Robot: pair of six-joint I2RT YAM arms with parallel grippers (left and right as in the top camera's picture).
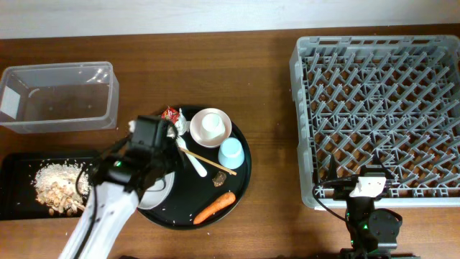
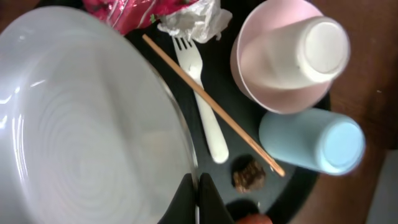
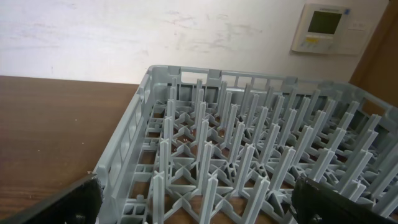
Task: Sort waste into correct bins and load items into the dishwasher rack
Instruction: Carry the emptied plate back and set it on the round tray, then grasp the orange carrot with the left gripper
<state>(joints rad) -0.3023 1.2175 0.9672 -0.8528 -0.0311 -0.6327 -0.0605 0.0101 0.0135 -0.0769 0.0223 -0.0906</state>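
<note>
- Where the brown wood table (image 1: pixel 266 72) starts on the left, the clear tub (image 1: pixel 57 97) sits behind the black tray (image 1: pixel 16 176) of rice (image 1: pixel 57 183).
- left gripper (image 2: pixel 198 200) is clamped on the white plate (image 2: pixel 81 124) by its rim; its arm hides most of that plate overhead.
- right gripper (image 3: pixel 199 214) is spread wide by the grey rack (image 3: pixel 249 155), with a scuffed white wall (image 3: pixel 124 37) behind.

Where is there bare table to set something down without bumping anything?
Bare wood runs between the round black tray and the rack, and between the clear tub and the rack beyond that tray. The tray itself is crowded: bowl, blue cup, fork, carrot, plus the left gripper shut on the plate.
</note>
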